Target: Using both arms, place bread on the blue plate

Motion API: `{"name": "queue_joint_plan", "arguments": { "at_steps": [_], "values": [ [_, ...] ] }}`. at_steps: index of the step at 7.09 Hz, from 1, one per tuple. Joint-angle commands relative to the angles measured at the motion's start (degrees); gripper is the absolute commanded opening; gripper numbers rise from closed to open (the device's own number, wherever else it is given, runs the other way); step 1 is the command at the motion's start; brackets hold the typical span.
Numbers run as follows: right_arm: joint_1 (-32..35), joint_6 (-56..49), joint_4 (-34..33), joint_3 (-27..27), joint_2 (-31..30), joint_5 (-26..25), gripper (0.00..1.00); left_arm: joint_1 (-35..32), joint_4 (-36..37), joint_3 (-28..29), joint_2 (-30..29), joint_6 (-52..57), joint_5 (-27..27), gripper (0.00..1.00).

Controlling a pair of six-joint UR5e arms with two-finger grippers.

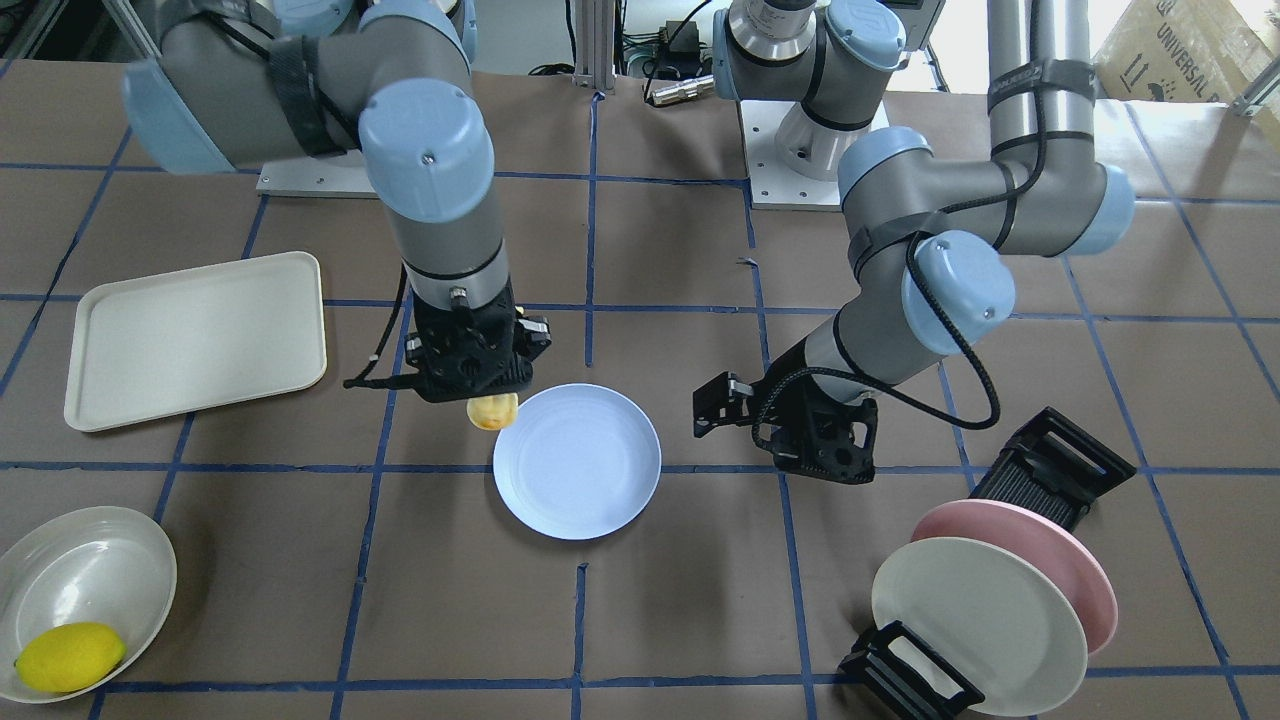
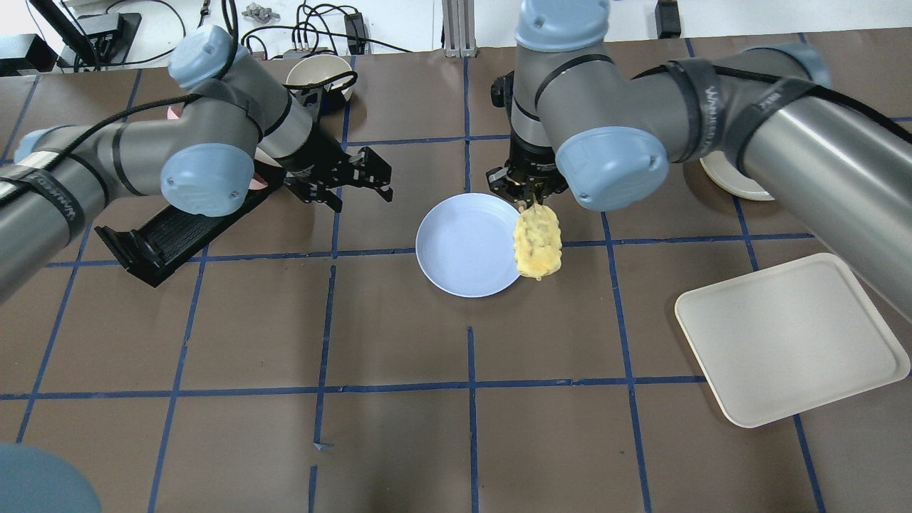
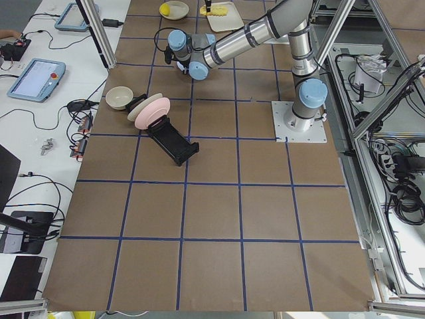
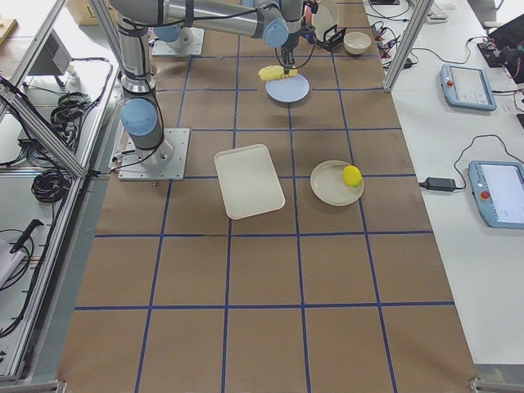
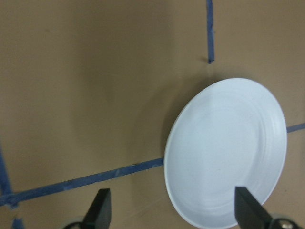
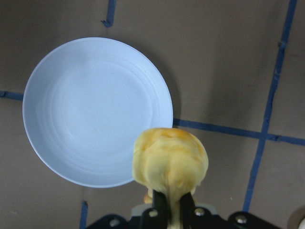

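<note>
My right gripper (image 2: 531, 201) is shut on the upper end of the bread (image 2: 538, 244), a bumpy pale-yellow roll that hangs down above the table. The bread (image 6: 170, 164) hangs just beside the rim of the blue plate (image 2: 467, 244), on the plate's right in the overhead view, and is not touching it. In the front view it (image 1: 493, 410) shows at the plate's (image 1: 577, 461) upper left edge. My left gripper (image 2: 360, 182) is open and empty, left of the plate and apart from it. One of its fingertips (image 5: 100, 210) overlaps the plate (image 5: 224, 152) in the left wrist view.
A cream tray (image 2: 791, 338) lies at the right. A black dish rack (image 1: 1040, 465) holds a pink plate (image 1: 1060, 560) and a cream plate (image 1: 975, 620) near my left arm. A pale bowl (image 1: 100, 560) holds a lemon (image 1: 70, 657).
</note>
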Motion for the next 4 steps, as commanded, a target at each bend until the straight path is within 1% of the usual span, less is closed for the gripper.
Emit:
{"name": "queue_joint_plan", "arguments": {
  "at_steps": [1,2,3,4],
  "values": [
    [3.83,5.27,-2.07,-7.86,10.54,-0.1,0.12,0.6,-11.91,3.13,7.36,0.31,12.2,1.0],
    [6.81,6.09,-5.48,-9.1,13.89,-0.36,0.15,0.25,-16.41,5.59,8.69,0.31,14.95,1.0],
    [8.58,6.27,-8.12,-9.2,15.49,-0.45,0.2,-0.1,-19.32,7.36,9.57,0.31,15.15,1.0],
    [8.77,6.62,-8.24,-8.25,15.86,-0.63,0.24,-0.28,-20.22,7.98,11.06,0.31,15.24,1.0]
  ]
}}
